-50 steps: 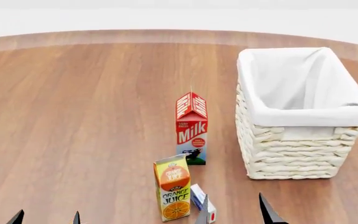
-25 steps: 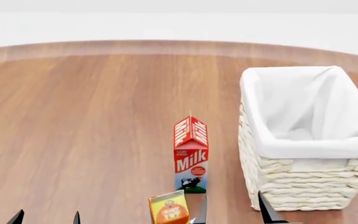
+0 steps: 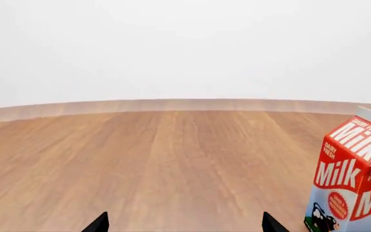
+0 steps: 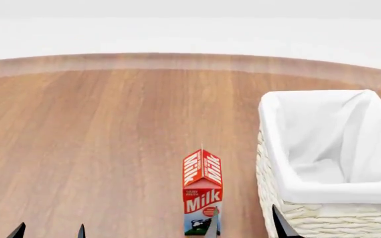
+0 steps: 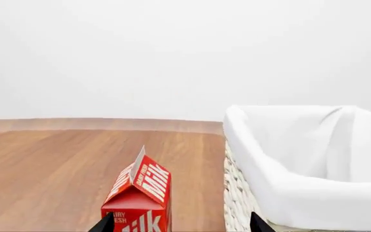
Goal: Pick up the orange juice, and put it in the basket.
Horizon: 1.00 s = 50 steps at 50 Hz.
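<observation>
Milk carton [image 4: 202,198]: upright on the wooden table [image 4: 97,148], landmark item. Basket [image 4: 329,158]: cream wicker, white liner, just right of the milk carton, apart from it. Orange juice: outside every view. Left pincer [image 4: 48,231] and right pincer [image 4: 245,225]: tips spread, released, holding nothing.

Wooden table [image 4: 97,148] bears milk carton [image 4: 202,198] and basket [image 4: 329,218].
</observation>
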{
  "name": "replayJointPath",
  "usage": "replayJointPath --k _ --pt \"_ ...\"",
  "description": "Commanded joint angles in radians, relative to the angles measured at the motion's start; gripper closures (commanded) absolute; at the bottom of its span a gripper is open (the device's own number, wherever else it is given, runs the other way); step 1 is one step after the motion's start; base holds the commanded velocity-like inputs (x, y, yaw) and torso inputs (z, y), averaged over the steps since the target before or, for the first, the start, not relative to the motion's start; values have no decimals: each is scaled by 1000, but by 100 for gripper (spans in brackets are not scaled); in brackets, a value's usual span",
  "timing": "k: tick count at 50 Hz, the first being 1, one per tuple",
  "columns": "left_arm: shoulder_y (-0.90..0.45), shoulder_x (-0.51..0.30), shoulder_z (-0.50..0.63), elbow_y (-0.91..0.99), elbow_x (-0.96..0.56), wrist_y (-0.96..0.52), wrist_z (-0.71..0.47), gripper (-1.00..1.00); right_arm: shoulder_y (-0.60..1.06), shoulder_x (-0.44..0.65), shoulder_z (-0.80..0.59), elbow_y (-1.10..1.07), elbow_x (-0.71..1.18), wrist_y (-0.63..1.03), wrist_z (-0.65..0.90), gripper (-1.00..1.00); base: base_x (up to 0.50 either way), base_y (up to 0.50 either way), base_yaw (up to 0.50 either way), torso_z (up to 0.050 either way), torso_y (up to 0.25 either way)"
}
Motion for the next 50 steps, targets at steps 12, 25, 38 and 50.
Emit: replayJointPath --k 12,25,38,50 --pt "-1 -9 12 -1 -9 3 -11 -100 -158 50 -37 -276 53 80 32 -100 0 0 0 0 0" --pt "-2 -14 18 -2 -14 5 -17 -100 -319 74 -172 -332 -28 -32 2 -100 0 0 0 0 0" --pt "-4 -19 24 -2 -19 6 -23 -100 -327 80 -214 -353 -56 -24 4 -100 0 0 0 0 0" --pt "-5 -23 30 -3 -24 8 -28 -100 -357 89 -252 -352 -75 -55 0 -100 0 0 0 0 0"
